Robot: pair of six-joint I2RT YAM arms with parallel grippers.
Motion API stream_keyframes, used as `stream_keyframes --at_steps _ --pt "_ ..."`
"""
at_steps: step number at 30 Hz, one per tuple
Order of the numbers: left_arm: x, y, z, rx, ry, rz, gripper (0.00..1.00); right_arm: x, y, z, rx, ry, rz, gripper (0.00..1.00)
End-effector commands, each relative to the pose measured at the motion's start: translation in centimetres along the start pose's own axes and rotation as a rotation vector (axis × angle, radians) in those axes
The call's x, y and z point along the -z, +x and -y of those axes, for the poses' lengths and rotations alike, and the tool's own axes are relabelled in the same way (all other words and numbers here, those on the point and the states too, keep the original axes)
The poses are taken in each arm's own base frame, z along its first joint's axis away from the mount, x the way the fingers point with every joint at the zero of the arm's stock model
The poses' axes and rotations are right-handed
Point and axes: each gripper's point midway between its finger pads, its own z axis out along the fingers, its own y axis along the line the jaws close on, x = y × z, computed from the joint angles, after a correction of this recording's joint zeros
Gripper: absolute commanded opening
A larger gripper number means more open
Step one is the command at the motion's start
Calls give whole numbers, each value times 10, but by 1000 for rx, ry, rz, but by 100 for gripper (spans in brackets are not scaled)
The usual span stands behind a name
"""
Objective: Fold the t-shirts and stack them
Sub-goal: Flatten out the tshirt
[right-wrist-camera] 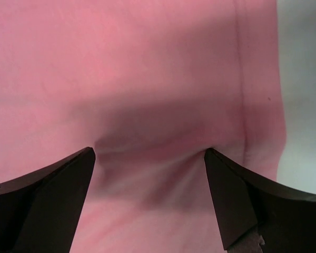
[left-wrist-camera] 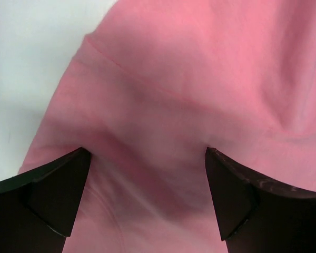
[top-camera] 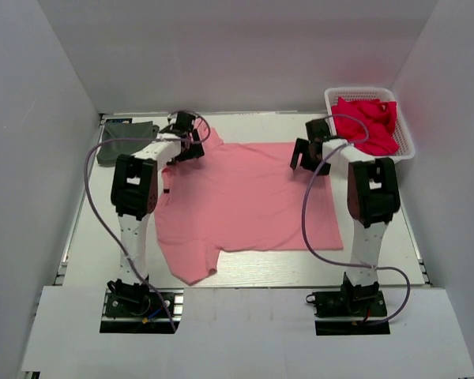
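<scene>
My left gripper (left-wrist-camera: 147, 153) and right gripper (right-wrist-camera: 150, 153): jaws apart, tips at the far corners of the salmon-pink t-shirt (top-camera: 245, 197), cloth puckered between them. Shirt spread flat mid-table. Dark grey t-shirt (top-camera: 126, 140) folded, far left.

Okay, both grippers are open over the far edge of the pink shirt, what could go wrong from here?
1. The left gripper and right gripper are open over wrinkled cloth. Either may pinch too little, so the pink shirt could slip or lift unevenly.
2. The near sleeve sticks out and may drag, skewing the fold.
3. The folded grey shirt and the basket sit close to the arms, so a wide swing might bump them.
</scene>
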Motion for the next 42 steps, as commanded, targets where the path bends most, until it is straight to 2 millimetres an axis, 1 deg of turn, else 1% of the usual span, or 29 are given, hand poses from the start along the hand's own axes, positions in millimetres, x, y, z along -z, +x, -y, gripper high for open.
stream_keyframes --at_steps 1,3,4,5,7,8,9,11,12,13,14,15,16,17,18,19,21,22,23,24,25,27,28,30,32,33,36,39,42 --pt "-27 -7 -9 37 -48 -47 100 -24 -7 5 -40 58 -66 90" --pt "-32 -31 -2 57 -32 -23 100 -36 -6 5 -38 77 -101 90" --pt "-44 -25 2 53 -26 -46 100 -30 -38 -4 -50 59 -34 90" --pt "-41 -49 6 63 0 -9 100 -37 -39 -3 -47 67 -38 90" --pt "-41 -64 13 65 43 7 100 -31 -65 -12 -27 52 19 90" --pt "-32 -81 21 66 81 42 100 -28 -70 -14 2 37 28 90" --pt "-30 -84 23 52 95 49 100 -21 -83 -18 -3 26 61 90" --pt "-13 -99 26 43 123 89 100 6 -94 -26 47 -14 104 90" --pt "14 -118 29 54 154 138 100 14 -100 -32 57 -40 137 90" --pt "28 -123 27 58 161 153 100 24 -89 -29 80 -49 130 90" --pt "36 -113 27 47 160 136 100 48 -99 -37 89 -92 186 90" --pt "49 -115 22 50 154 148 100 57 -102 -42 95 -115 223 90" --pt "77 -107 16 42 152 151 100 84 -109 -46 88 -158 271 90" --pt "91 -100 14 44 150 150 100 87 -81 -40 95 -167 243 90" --pt "103 -93 8 63 149 145 100 94 -77 -44 87 -192 264 90" --pt "122 -68 -4 73 160 108 100 103 -60 -42 76 -220 267 90" --pt "138 -30 -10 135 184 41 100 113 -15 -28 56 -232 243 90" --pt "131 19 -26 139 146 -63 100 116 -8 -28 48 -245 250 90" --pt "154 27 -28 160 178 -51 100 109 12 -21 26 -236 219 90" --pt "159 44 -37 183 162 -80 100 115 23 -16 12 -236 226 90" --pt "158 86 -50 217 112 -169 100 125 25 -13 -5 -243 246 90" --pt "181 104 -57 219 143 -174 100 130 43 0 -67 -220 257 90" --pt "185 137 -67 218 112 -247 100 132 44 4 -91 -212 267 90" --pt "198 167 -74 230 120 -305 100 136 57 10 -145 -221 279 90" --pt "212 210 -81 268 157 -378 100 140 61 15 -176 -217 304 90" --pt "212 239 -89 270 145 -438 100 139 64 18 -191 -211 307 90" --pt "218 275 -93 303 161 -507 100 139 66 24 -207 -180 311 90" --pt "219 290 -93 294 170 -540 100 136 67 25 -217 -171 300 90" --pt "211 305 -95 294 147 -569 91 127 75 27 -221 -157 266 90"
